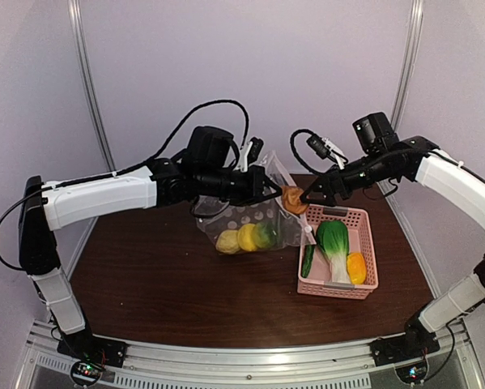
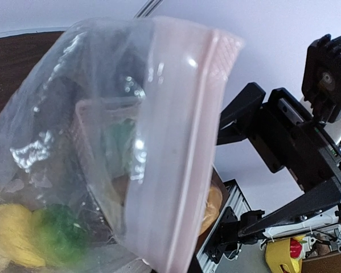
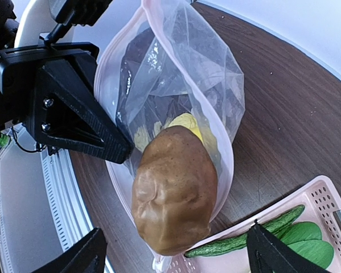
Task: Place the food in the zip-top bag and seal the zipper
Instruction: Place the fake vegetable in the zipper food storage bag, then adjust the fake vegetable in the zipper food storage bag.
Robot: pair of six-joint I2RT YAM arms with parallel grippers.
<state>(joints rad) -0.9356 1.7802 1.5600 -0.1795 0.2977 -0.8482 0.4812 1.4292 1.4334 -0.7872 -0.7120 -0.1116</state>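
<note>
The clear zip-top bag (image 1: 254,212) is held up off the table, mouth toward the right. My left gripper (image 1: 268,190) is shut on its rim; its black finger (image 3: 73,114) shows pinching the edge. The pale zipper strip (image 2: 181,142) fills the left wrist view and hides my own fingers. Yellow lemons (image 1: 236,240) and a green vegetable (image 1: 265,234) lie inside the bag. A brown potato (image 3: 173,190) sits at the bag's mouth, between the fingers of my right gripper (image 3: 176,233). The jaws stand wide apart and clear of it. It also shows in the top view (image 1: 291,198).
A pink perforated basket (image 1: 335,290) stands on the brown table at the right. It holds a bok choy (image 1: 333,241), a green cucumber (image 1: 308,261) and an orange-yellow piece (image 1: 356,267). Its corner shows in the right wrist view (image 3: 324,196).
</note>
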